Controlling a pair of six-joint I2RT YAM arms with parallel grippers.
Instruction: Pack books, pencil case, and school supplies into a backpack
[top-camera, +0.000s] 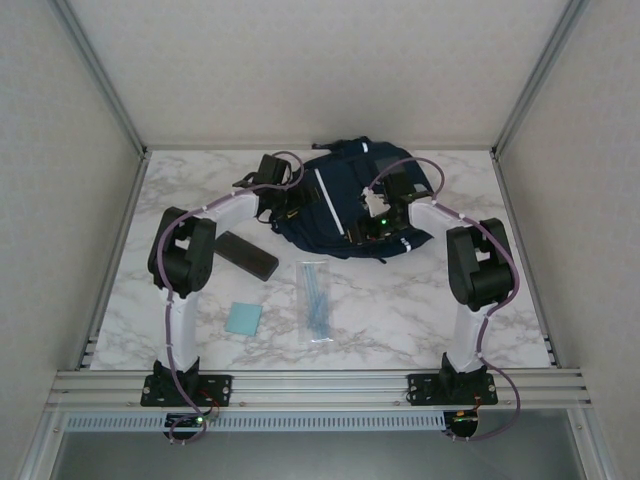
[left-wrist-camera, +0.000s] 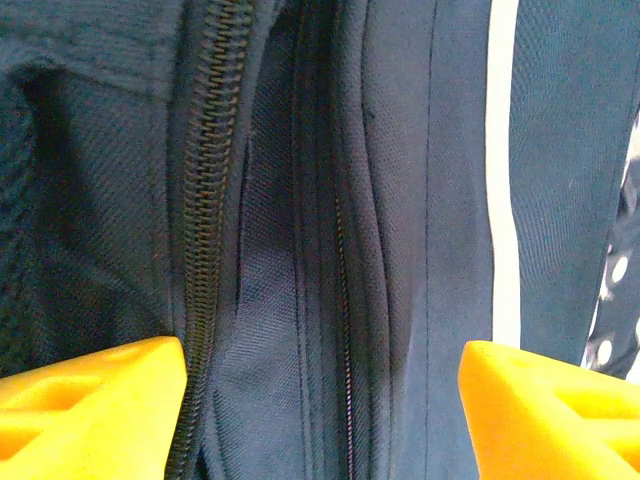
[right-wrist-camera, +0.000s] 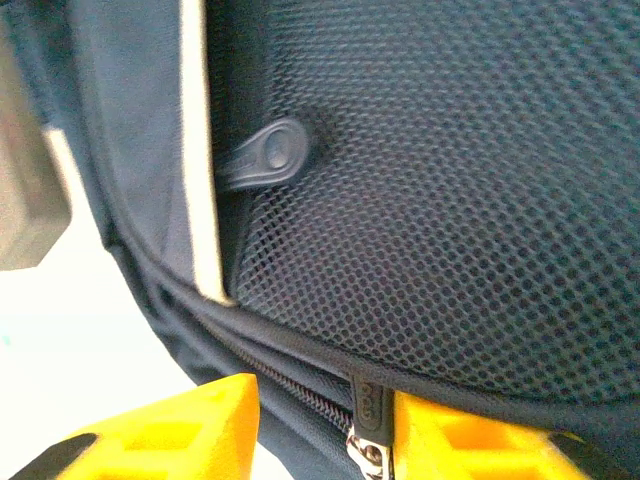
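— Three things lie loose on the marble tabletop (top-camera: 400, 310): the dark pencil case (top-camera: 247, 255), angled, just off the backpack's near-left corner; the clear packet of bluish sticks (top-camera: 315, 302), lengthwise between the two arms; and the light-blue pad (top-camera: 243, 318), nearest the left arm's base.
— And the backpack (top-camera: 335, 190) itself?
— At the far middle of the tabletop, with both arms bent in over it, one from each side.
— What about the left fingers (left-wrist-camera: 90, 405)?
— Spread wide, one yellow tip at either lower corner of the left wrist view. Navy fabric runs between them, with a line of zip teeth (left-wrist-camera: 205, 200) beside one tip and a white stripe (left-wrist-camera: 503, 150) above the other (whether the tips press into the cloth I cannot tell). Nothing is pinched between them.
— The right fingers (right-wrist-camera: 190, 435)?
— Only partly apart, low against the bag under a panel of dark mesh (right-wrist-camera: 450, 180). A zip pull (right-wrist-camera: 368, 425) sits in the gap, close against one finger, with a clear space to the other, so it is not clamped.
— Anything else there?
— A grey tab (right-wrist-camera: 265, 155) pokes out where the mesh meets a pale strip (right-wrist-camera: 195, 150).
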